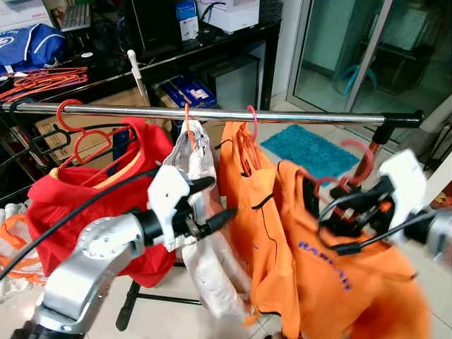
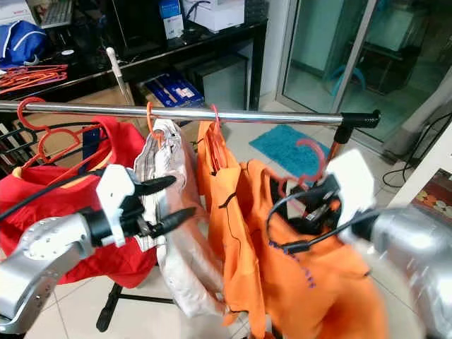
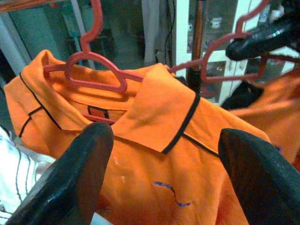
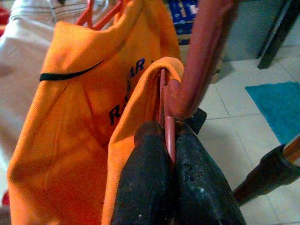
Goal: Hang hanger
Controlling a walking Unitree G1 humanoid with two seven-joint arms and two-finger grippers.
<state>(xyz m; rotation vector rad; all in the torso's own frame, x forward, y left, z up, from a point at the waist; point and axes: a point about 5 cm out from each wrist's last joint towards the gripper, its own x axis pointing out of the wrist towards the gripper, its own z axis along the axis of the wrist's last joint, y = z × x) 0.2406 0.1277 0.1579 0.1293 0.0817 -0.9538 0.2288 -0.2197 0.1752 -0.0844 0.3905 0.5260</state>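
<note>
The right gripper (image 4: 171, 154) has its jaws clamped on the red hanger (image 1: 353, 169) carrying an orange shirt (image 1: 346, 282), below the rail (image 1: 212, 113). The left gripper (image 1: 205, 201) hangs open; the hook could miss the rail and the shirt slide off

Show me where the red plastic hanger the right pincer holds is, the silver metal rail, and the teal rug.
red plastic hanger (image 1: 361, 157), left eye view, on its hook
silver metal rail (image 1: 296, 115), left eye view, mid-bar
teal rug (image 1: 308, 148), left eye view, centre

The right hand (image 1: 353, 205) and its silver arm are smeared by motion blur at the picture's right edge. The orange polo shirt (image 1: 353, 282) it carries is cut off below, its blue lettering unreadable.
</note>
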